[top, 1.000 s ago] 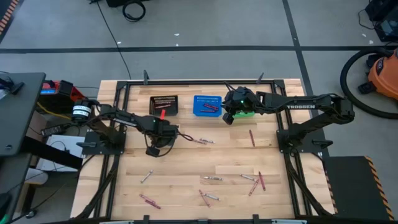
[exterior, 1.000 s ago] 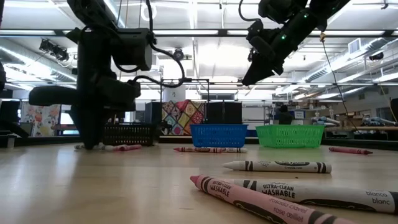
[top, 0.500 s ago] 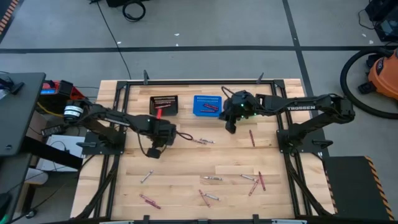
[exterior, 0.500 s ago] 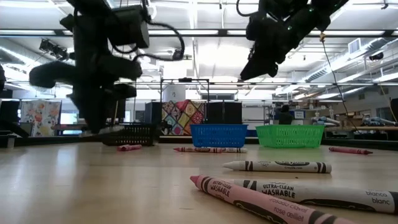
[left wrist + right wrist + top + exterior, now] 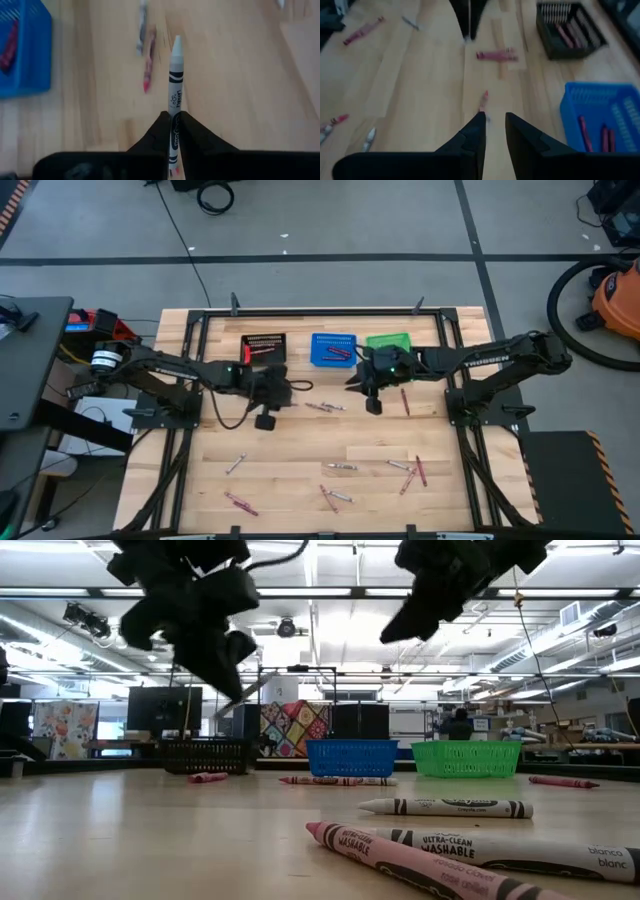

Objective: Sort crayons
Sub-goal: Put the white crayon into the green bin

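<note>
The left gripper (image 5: 173, 131) is clamped on a white crayon (image 5: 174, 87), raised above the table near the black basket (image 5: 262, 346); the right gripper (image 5: 495, 131) hangs parted and empty; carry the crayon level (tip forward), releasing only above its proper basket.

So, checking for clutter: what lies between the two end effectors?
High view: two crayons on the table between left end effector, holding a white crayon, and right end effector.

Two dark jointed arms, black cables (white lettering on the right one)
</note>
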Tool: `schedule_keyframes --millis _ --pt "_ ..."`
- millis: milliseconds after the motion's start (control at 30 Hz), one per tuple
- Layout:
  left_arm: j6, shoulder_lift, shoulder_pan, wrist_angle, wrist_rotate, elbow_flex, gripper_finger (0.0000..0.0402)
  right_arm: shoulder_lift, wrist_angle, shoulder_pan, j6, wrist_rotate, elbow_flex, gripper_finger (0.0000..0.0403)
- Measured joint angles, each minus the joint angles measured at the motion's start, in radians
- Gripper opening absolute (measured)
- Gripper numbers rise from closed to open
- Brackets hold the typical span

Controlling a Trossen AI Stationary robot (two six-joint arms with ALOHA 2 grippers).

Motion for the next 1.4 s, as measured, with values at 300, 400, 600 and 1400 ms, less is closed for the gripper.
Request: schedule_keyframes --millis 300,400,600,1400 --pt "0.003 0.000 0.000 0.309 -0.011 0.000 0.0023 0.028 0.107 0.033 -0.020 0.025 0.001 0.0081" --pt "0.003 0.000 0.000 0.366 -0.011 0.000 0.0023 0.034 0.115 0.040 -0.047 0.025 0.000 0.0081" --pt "0.002 0.000 0.000 0.481 -0.011 0.000 0.0023 0.034 0.169 0.042 -0.062 0.025 0.000 0.0081" --pt "-0.034 0.000 0.002 0.667 -0.069 0.000 0.0023 0.034 0.383 0.049 -0.140 0.014 0.000 0.0115"
